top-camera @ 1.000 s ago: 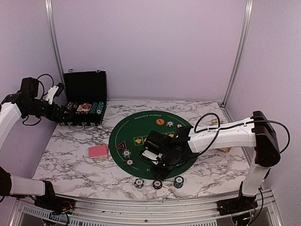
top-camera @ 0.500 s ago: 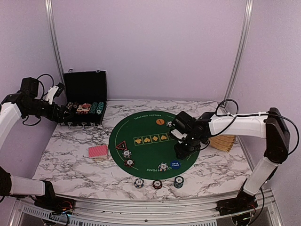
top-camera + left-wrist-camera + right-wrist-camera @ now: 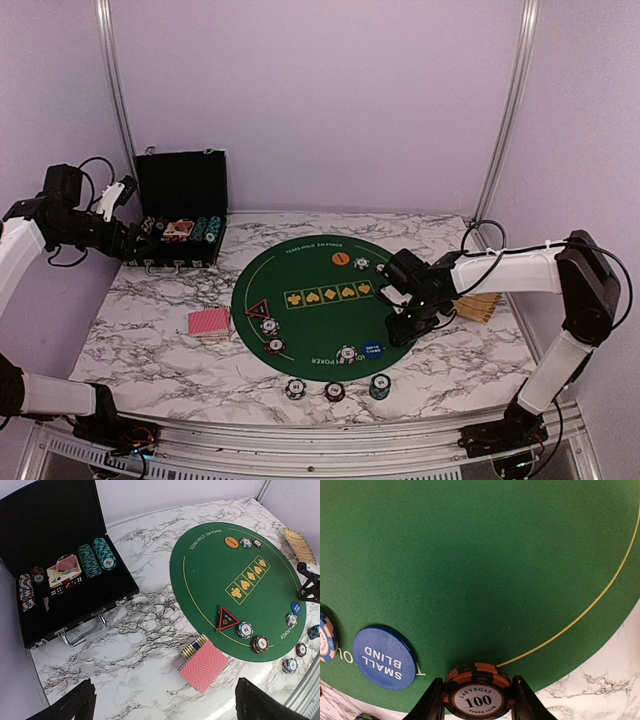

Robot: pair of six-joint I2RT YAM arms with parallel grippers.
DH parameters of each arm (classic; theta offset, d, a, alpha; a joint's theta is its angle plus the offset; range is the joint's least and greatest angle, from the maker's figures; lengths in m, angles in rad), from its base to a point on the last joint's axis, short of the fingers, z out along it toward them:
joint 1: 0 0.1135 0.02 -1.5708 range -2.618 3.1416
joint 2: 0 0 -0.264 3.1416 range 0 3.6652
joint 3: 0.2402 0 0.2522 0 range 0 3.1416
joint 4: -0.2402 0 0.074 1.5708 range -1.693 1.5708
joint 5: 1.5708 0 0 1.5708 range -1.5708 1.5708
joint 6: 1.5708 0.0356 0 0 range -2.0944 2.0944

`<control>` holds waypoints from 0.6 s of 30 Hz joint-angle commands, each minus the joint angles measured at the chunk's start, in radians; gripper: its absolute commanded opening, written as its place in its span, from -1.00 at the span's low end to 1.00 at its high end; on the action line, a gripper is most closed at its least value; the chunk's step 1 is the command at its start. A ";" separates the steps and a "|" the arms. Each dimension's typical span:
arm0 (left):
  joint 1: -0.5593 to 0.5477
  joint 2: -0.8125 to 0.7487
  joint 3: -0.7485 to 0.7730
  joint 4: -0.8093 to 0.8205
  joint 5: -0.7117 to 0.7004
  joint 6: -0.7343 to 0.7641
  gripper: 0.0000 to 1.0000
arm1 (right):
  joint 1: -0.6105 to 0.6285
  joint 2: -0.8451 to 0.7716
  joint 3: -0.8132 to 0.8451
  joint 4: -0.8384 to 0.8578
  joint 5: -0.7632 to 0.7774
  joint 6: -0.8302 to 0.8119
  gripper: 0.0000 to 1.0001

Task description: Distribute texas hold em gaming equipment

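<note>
My right gripper (image 3: 478, 702) is shut on an orange-and-black poker chip (image 3: 478, 692) marked 100, low over the green mat's right edge (image 3: 402, 328). Just left of it the blue button disc (image 3: 384, 657) lies flat on the mat (image 3: 371, 349). The orange disc (image 3: 340, 258) sits at the mat's far side. The red-rimmed triangle (image 3: 227, 618) and two chips (image 3: 252, 636) are on the mat's left part. Beside the mat is the red-backed card deck (image 3: 204, 665). My left gripper (image 3: 162, 710) hangs open and empty, high at the table's left (image 3: 128, 243).
The open black case (image 3: 50, 555) with chip stacks stands at the back left. A tan slatted wooden object (image 3: 478, 305) lies right of the mat, under my right arm. Three chips (image 3: 334, 390) lie on the marble in front of the mat.
My right gripper has swung from the mat's near middle to its right edge, still holding the chip. The blue disc and a chip came into view. The left arm has not moved.
</note>
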 commanded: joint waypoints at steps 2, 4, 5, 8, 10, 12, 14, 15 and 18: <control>0.001 -0.011 0.029 -0.027 0.016 0.011 0.98 | -0.006 0.016 0.017 0.052 -0.024 0.010 -0.62; 0.002 -0.011 0.029 -0.027 0.014 0.012 0.98 | -0.005 0.023 0.021 0.053 -0.023 0.006 -0.62; 0.002 -0.012 0.029 -0.027 0.013 0.013 0.98 | -0.006 0.026 0.022 0.051 -0.023 0.005 -0.62; 0.002 -0.016 0.027 -0.027 0.010 0.015 0.98 | -0.006 0.034 0.024 0.049 -0.027 0.005 -0.62; 0.002 -0.016 0.026 -0.027 0.008 0.018 0.98 | -0.005 0.034 0.020 0.049 -0.029 0.006 -0.60; 0.002 -0.015 0.026 -0.027 0.010 0.017 0.98 | -0.006 0.033 0.015 0.045 -0.029 0.006 -0.56; 0.002 -0.012 0.028 -0.027 0.011 0.018 0.98 | -0.005 0.031 0.010 0.043 -0.027 0.008 -0.40; 0.002 -0.012 0.028 -0.027 0.013 0.018 0.98 | -0.006 0.030 0.009 0.042 -0.026 0.008 -0.27; 0.002 -0.008 0.031 -0.027 0.013 0.016 0.98 | -0.006 0.024 0.017 0.032 -0.019 0.011 -0.03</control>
